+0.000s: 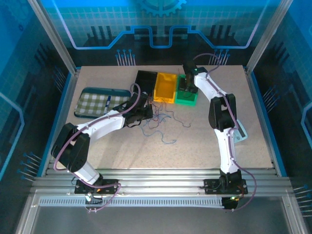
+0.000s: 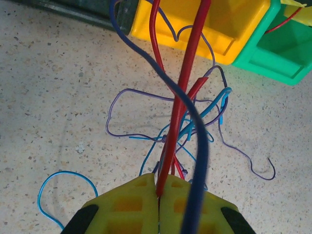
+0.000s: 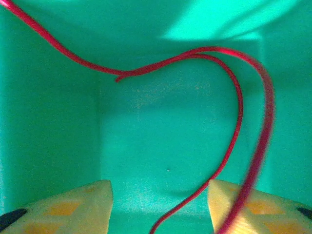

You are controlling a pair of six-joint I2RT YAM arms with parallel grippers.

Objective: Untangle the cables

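Step in hand: judging by the spread fingers, a red strand (image 3: 236,97) is being let go into the green bin (image 3: 48,122); the right gripper (image 3: 160,207) should be lifting straight up, so the springy wire is not catching on a finger and riding out; the left gripper (image 2: 159,195) should be holding steady without pulling.
Cables (image 1: 158,121): lying as a loose, wispy tangle on the desk (image 1: 195,151), just in front of the bins; thin red, blue, light-blue and purple wires are crossing in curly loops; one light-blue loop (image 2: 66,173) is lying apart at the left.
Red cable (image 2: 187,73): running straight from the tangle toward the bins; a dark blue cable (image 2: 202,146) is crossing over it.
Left gripper: clenched on the red cable, fingers pressing together.
Right gripper: released, fingers standing apart inside the green bin; the red strand is passing loose between them.
Same wire: cannot tell whether strand and red cable are one.
Surroundings: black bin (image 1: 145,82) and yellow bin (image 1: 165,87) are standing beside the green one.
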